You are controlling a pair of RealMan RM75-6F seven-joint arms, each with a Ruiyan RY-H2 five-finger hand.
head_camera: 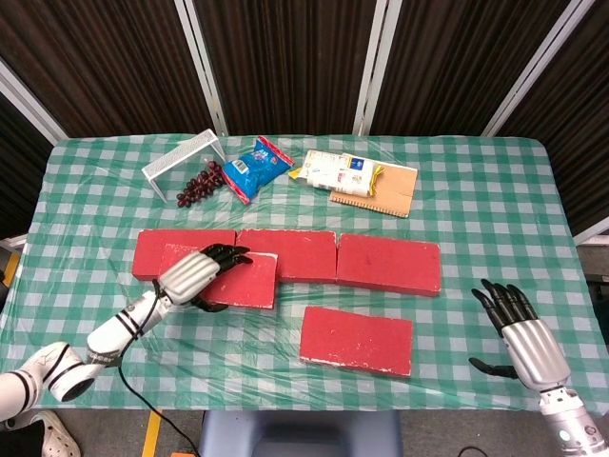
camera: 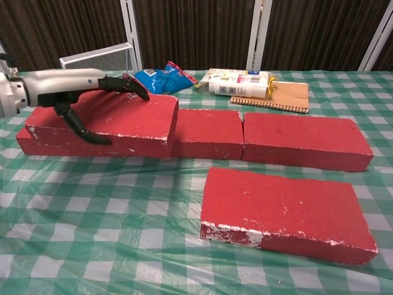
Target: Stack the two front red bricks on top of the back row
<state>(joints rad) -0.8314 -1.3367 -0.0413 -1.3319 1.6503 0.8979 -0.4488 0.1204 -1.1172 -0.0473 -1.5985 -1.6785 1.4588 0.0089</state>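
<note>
Red foam-like brick (camera: 104,123) looks light and stiff; left hand (head_camera: 195,274) clamps its front and back long edges; right hand (head_camera: 521,333) rests spread, holding nothing.

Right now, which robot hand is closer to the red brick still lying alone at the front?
Right. The right hand hovers open just beside the front red brick, while the left hand is farther back, gripping the lifted brick over the back row.
</note>
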